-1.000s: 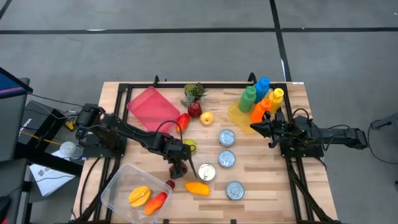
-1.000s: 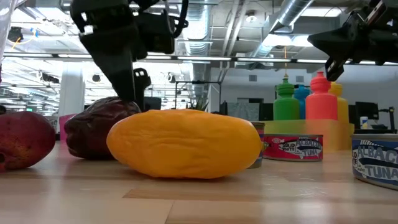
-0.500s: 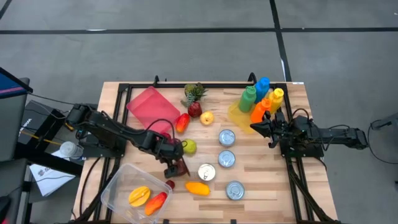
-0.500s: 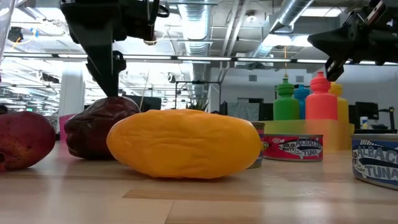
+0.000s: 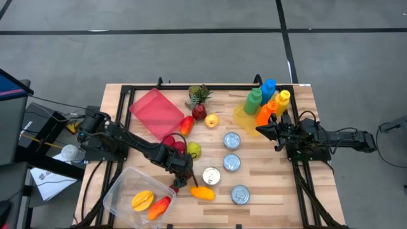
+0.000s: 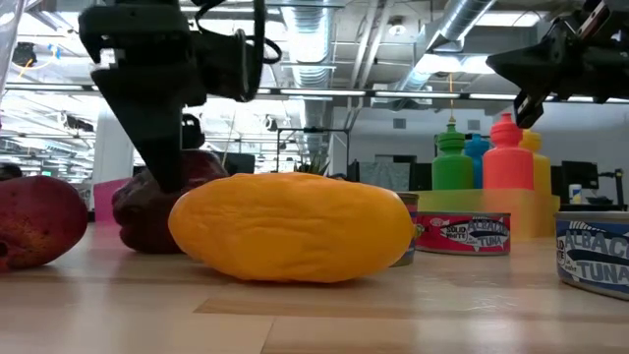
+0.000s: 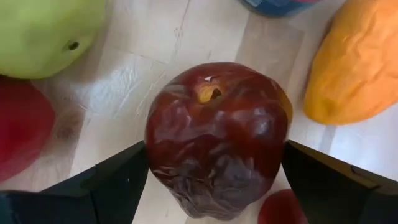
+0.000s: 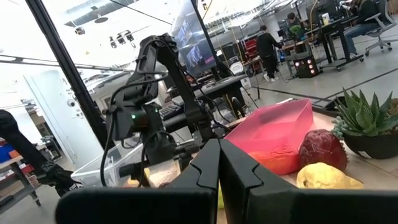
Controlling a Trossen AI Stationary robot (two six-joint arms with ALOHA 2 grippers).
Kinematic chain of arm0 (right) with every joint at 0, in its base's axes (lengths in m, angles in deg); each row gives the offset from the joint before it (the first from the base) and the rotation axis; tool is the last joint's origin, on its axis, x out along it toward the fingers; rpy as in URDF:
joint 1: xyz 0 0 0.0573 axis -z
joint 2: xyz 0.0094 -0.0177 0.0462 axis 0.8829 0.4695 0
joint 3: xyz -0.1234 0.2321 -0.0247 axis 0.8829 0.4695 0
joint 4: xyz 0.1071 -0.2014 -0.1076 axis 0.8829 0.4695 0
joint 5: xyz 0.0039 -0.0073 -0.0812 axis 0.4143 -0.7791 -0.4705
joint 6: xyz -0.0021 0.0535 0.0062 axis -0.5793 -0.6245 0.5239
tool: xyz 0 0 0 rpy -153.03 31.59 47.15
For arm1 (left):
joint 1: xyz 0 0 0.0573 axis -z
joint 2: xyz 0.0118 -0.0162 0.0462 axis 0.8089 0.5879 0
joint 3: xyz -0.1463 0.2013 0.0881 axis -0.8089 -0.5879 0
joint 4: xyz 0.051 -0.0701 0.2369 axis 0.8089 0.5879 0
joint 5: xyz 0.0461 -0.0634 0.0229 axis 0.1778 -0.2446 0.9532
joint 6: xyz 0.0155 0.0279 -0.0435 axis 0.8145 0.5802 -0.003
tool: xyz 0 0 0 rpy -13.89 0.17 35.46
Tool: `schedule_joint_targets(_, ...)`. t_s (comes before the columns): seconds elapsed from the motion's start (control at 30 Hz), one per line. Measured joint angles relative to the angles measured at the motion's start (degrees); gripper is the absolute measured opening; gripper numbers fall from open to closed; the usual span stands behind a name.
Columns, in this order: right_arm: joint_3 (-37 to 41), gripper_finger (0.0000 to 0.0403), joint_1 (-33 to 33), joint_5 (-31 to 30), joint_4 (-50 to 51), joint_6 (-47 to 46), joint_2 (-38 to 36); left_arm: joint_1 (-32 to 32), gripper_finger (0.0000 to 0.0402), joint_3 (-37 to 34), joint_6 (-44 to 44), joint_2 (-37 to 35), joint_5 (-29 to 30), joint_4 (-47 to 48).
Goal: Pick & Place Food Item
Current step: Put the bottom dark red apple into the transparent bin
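Left wrist view: left gripper (image 7: 214,180) fingers spread around the dark red apple (image 7: 217,134) on the table, mango (image 7: 354,62) close beside. Right gripper (image 5: 259,130), closed, waits by the bottles (image 5: 267,102).

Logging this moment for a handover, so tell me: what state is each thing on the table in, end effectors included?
Left end effector: open, fingers either side of the dark red apple.
Dark red apple: on the table, stem dimple up, not lifted.
Orange mango: lying on the table beside the apple.
Clear bin: open, holding two fruits.
Tuna cans: upright, closed.
Squeeze bottles: upright, capped.
Right end effector: shut, empty, near the bottles.
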Motion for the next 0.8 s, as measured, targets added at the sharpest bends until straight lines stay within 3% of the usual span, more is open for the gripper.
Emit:
schedule_joint_targets(0.2, 0.00, 0.0000, 0.02, 0.00, 0.13, 0.01, 0.02, -0.17, 0.0344, 0.07, -0.84, 2.31, 0.52, -2.23)
schedule_joint_targets(0.43, 0.00, 0.0000, 0.00, 0.00, 0.16, -0.01, 0.02, -0.41, 0.0308, -0.35, -5.42, 0.44, 0.95, -1.33)
schedule_joint_targets(0.8, 0.00, 0.0000, 0.00, 0.00, 0.16, -0.01, 0.02, -3.04, 0.0311, -0.31, -18.28, -16.98, 0.84, -10.74)
